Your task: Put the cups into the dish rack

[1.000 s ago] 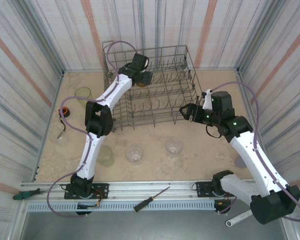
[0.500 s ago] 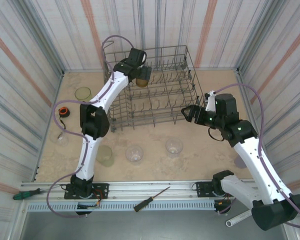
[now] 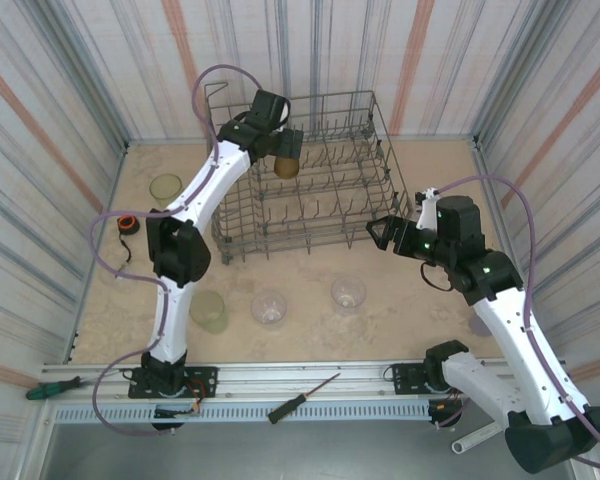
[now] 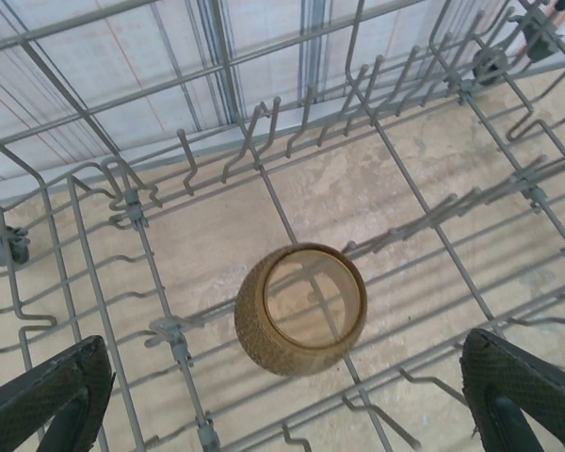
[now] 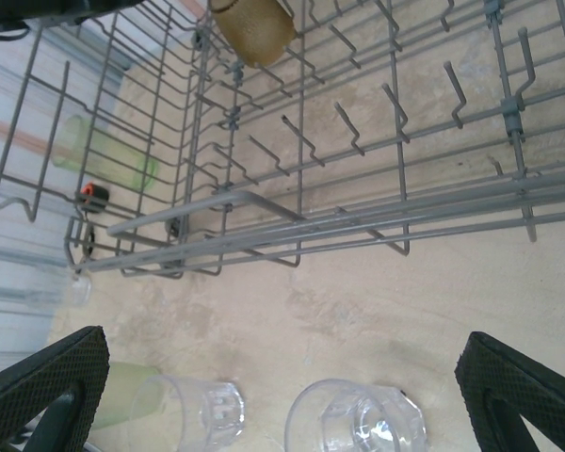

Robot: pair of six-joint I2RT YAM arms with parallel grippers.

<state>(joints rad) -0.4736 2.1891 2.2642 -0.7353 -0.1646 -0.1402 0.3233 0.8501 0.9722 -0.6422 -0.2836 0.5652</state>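
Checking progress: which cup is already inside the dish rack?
The amber-brown cup, among the dish rack's tines; clear cups and green cups stand outside on the table.

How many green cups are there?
2. One yellow-green plastic cup sits left of the grey wire dish rack; the other is nearer the front, beside the left arm. An arm could hide more.

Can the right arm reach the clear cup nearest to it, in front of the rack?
Probably yes. The right claw is open and hangs close to that clear cup, with nothing between them; the dish rack stands beside the claw, not in the path.
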